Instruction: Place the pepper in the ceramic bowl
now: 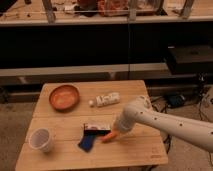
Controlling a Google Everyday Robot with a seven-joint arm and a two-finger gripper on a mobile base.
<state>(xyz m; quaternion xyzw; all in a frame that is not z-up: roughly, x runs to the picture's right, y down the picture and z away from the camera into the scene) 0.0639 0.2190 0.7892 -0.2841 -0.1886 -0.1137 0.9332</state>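
Lab or workshop: cluttered metal-framed benches (100, 15) behind wooden slat table (135, 147), floor cables (172, 102).

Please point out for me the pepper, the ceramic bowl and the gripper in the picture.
pepper (107, 137), camera view, on its orange body at the tip of the arm.
ceramic bowl (64, 97), camera view, on its inside, at the table's far left.
gripper (115, 133), camera view, shut at the pepper, near the table's front edge.

Gripper (113, 133) fingertips hidden under own wrist, low at pepper (107, 136); grip contact not visible, pepper mostly covered, only orange end showing left of gripper. Arm cut off by right picture edge. Small box (96, 128) just left of gripper: label blurred, unreadable. Blue flat object (87, 142) below-left: kind unclear
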